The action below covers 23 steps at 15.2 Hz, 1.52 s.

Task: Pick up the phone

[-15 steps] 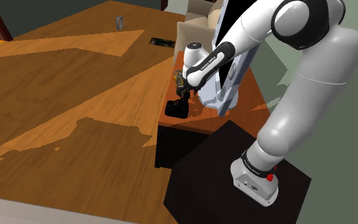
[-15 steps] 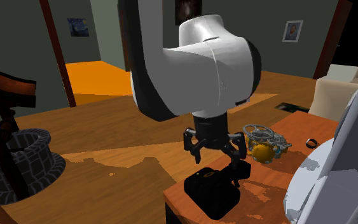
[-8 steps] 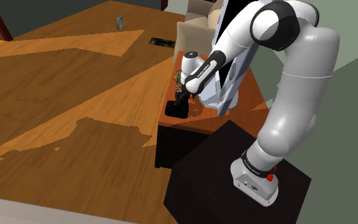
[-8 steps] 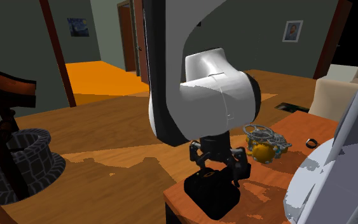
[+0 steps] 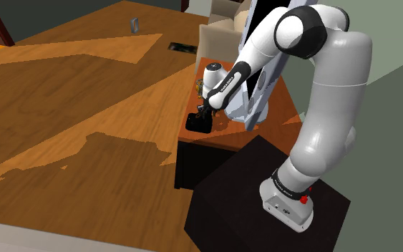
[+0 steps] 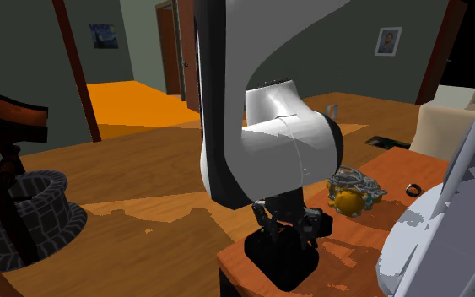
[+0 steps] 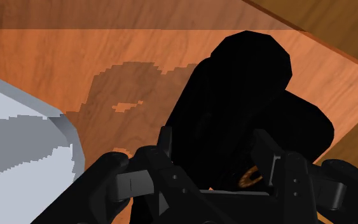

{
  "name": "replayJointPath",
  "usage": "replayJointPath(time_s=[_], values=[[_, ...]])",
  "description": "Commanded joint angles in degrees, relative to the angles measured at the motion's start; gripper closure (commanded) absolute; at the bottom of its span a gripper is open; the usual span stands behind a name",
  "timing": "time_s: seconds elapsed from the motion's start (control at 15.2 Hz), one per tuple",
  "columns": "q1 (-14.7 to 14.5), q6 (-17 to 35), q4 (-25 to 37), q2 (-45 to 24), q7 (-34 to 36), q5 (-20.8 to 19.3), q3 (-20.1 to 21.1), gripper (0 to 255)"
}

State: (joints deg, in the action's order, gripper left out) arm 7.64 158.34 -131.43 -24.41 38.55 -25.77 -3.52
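**Black two-finger gripper (image 7: 212, 145) straddling the black blocky phone (image 7: 247, 89) on the orange-brown wooden table (image 7: 107, 57), at its edge on the shoulder view's left.**
Fingers are standing apart, their tips disappearing black-on-black against the phone; the hand is sitting lower than before.

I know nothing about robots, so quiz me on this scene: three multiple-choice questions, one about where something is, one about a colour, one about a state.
1. Where is the phone?
A) in a drawer
B) on the reddish-brown table, near its corner
C) on a shelf

2. What colour is the phone?
A) black
B) white
C) yellow

3. What state is the phone in?
A) hanging high in the air
B) standing on edge against a wall
C) resting on the table, with the gripper low over it

Answers:
1 B: the second exterior view shows it by the tabletop's near corner.
2 A: it looks black in the shoulder, second exterior and wrist views.
3 C: its underside meets the tabletop and the gripper sits just above it.
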Motion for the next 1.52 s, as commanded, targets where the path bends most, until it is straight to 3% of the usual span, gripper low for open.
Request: replayJointPath(time_s=[0.0,0.4,1.45], values=[[0.0,0.1,0.0,-0.1,0.0,0.0,0.0,255],[0.0,0.1,-0.1,-0.1,0.0,0.0,0.0,255],[1.8,-9.4,-1.6,11.1,-5.4,4.9,2.9,255]])
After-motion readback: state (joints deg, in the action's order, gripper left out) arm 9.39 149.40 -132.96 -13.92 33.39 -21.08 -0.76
